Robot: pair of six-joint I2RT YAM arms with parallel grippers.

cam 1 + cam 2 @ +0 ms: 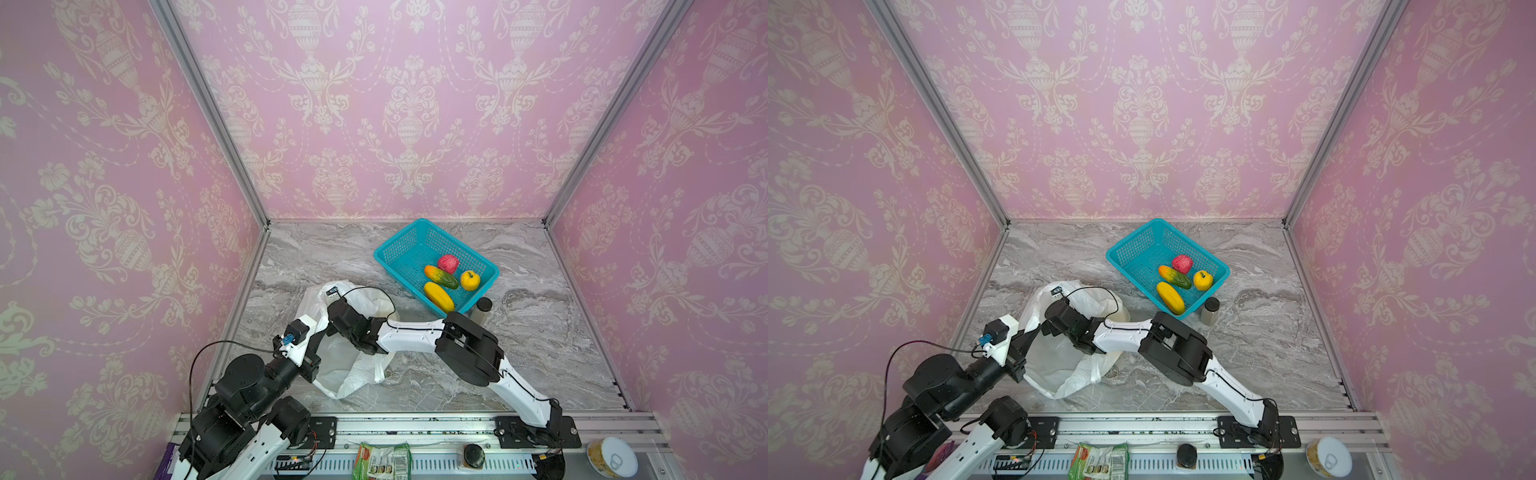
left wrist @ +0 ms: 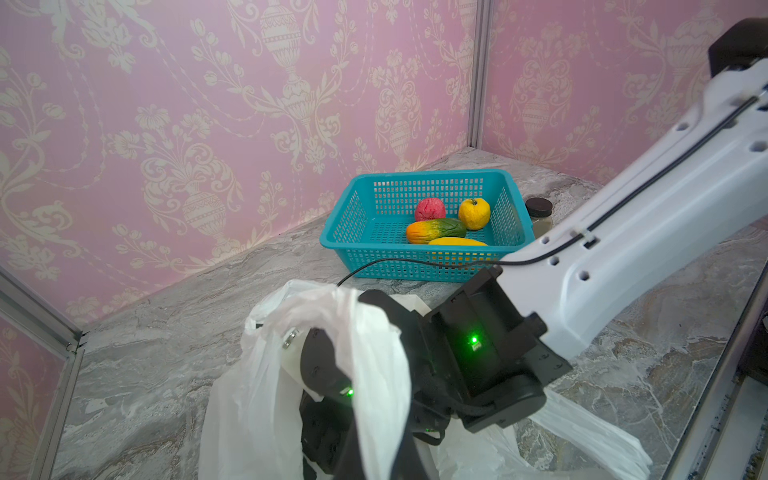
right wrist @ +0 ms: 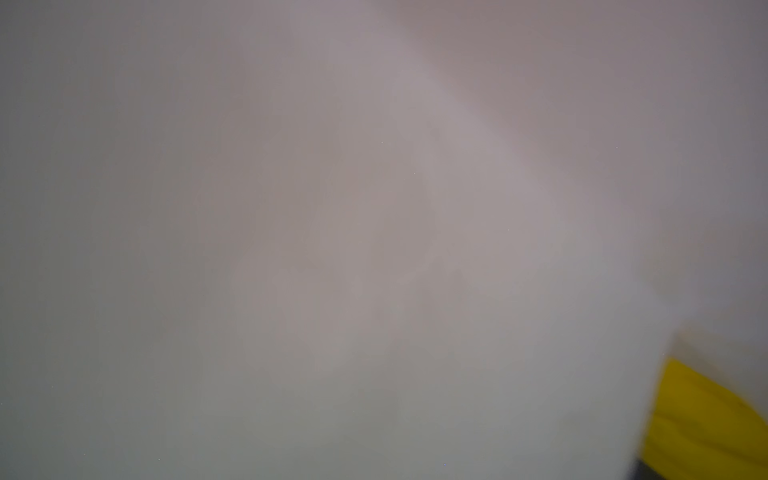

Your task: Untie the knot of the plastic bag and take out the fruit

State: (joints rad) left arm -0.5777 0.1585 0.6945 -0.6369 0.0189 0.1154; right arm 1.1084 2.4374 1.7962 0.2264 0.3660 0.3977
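The plastic bag (image 1: 353, 376) lies crumpled on the near left part of the table (image 1: 540, 332), its mouth pulled open and its walls lifted. I have my left end effector (image 1: 311, 370) clenched on the bag's rim at its near-left side, and in the left wrist view a band of white film (image 2: 374, 374) drapes across the foreground.

My right end effector (image 2: 320, 370) is reached across the middle and pushed down into the bag's mouth. The plastic covers its fingers, so I cannot tell whether it is released or clenched. The right wrist view is almost all blurred white plastic, with a yellow shape (image 3: 706, 419) close to the lens at one corner; I cannot tell what it is.

Four pieces of the fruit sit in the teal basket (image 1: 399, 245), close beside the bag toward the far right: a pink-red ball (image 1: 448, 263), an orange-green mango (image 1: 440, 277), a yellow apple (image 1: 470, 280) and a long yellow fruit (image 1: 439, 297), bunched at the basket's near end. A small dark-lidded jar (image 1: 483, 309) stands upright just beside the basket's near corner.
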